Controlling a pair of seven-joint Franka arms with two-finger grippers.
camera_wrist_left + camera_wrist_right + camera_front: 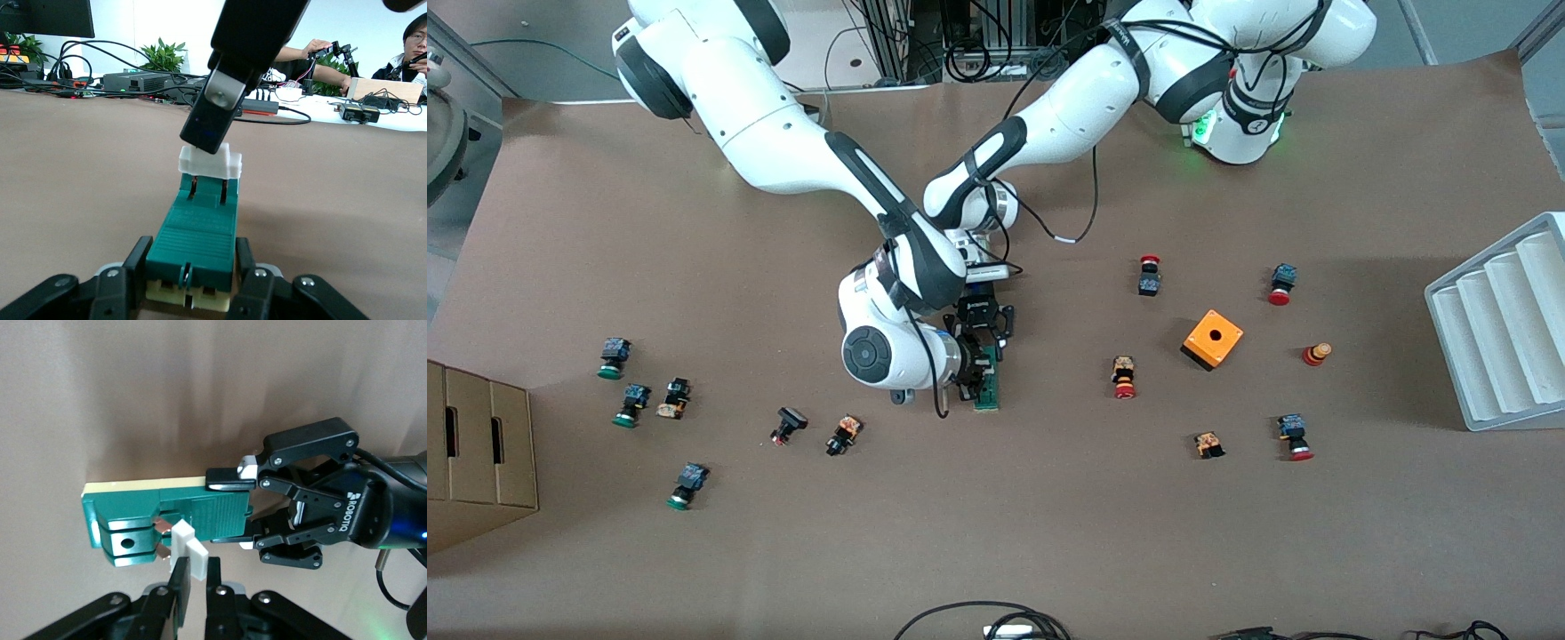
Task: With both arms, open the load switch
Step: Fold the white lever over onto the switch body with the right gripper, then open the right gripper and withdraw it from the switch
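Slim dark-green plastic load switch (988, 384) held up off the brown paper-covered worktop (1049, 533), just below centre of the front view. Clamped across one end by the left claw (190, 293); white tab (189, 550) at the other end pinched in the right claw (193, 587). Risks: tab slipping from that narrow pinch; block twisting or lifting if the pull outruns the left hold; tab snapping under an off-axis tug.

My workplace, a robotics lab, brown-covered bench (605, 222), my two arms bolted on, cables (100, 57) and electronics, a monitor (47, 17), seated people (407, 50) working nearby.
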